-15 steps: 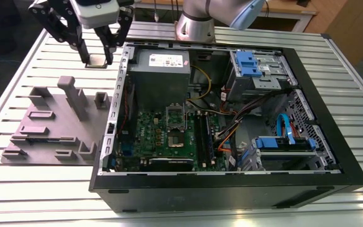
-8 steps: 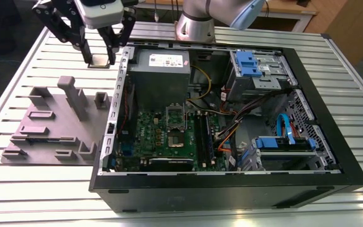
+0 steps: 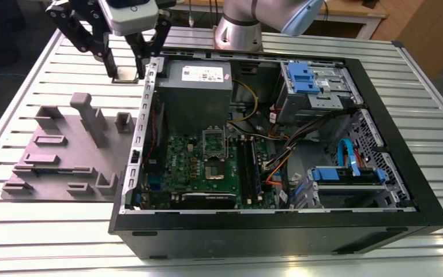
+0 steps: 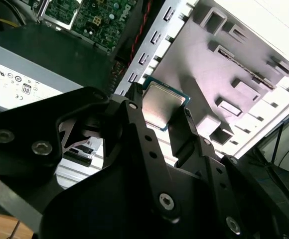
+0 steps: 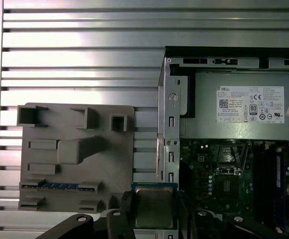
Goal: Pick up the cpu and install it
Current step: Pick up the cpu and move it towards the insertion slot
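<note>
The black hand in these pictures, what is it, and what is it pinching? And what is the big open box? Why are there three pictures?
It is the hand of a robot arm, a machine that picks up and moves things a bit like your own arm does. One picture comes from a camera off the arm, so you see the whole scene. The other two come from cameras riding on the arm near its wrist, so they look past the hand from close up. The hand is pinching the cpu, a small, flat, silvery square chip. The big black box is an open computer case with a green board inside. Beside the case, on the metal table, lies a grey tray with slots and pegs.
</note>
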Robot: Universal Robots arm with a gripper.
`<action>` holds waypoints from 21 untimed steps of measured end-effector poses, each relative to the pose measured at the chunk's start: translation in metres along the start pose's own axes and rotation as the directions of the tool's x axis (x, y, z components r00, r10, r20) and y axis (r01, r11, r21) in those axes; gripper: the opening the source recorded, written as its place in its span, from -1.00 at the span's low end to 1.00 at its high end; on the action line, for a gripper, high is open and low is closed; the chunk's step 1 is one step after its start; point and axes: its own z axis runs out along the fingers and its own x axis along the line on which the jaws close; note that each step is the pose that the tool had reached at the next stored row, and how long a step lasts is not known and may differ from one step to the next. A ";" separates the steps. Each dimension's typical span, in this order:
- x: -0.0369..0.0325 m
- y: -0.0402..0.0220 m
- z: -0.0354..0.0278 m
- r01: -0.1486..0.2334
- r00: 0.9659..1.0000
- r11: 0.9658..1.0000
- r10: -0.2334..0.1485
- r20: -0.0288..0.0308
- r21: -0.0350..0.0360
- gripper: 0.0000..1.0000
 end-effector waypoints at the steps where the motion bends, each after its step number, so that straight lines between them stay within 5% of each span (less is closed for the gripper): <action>1: -0.0010 0.0000 0.0000 0.000 1.000 1.000 0.000 0.000 0.000 -0.09; 21: -0.0131 0.0001 -0.0004 0.000 1.000 1.000 0.000 0.000 0.000 -0.09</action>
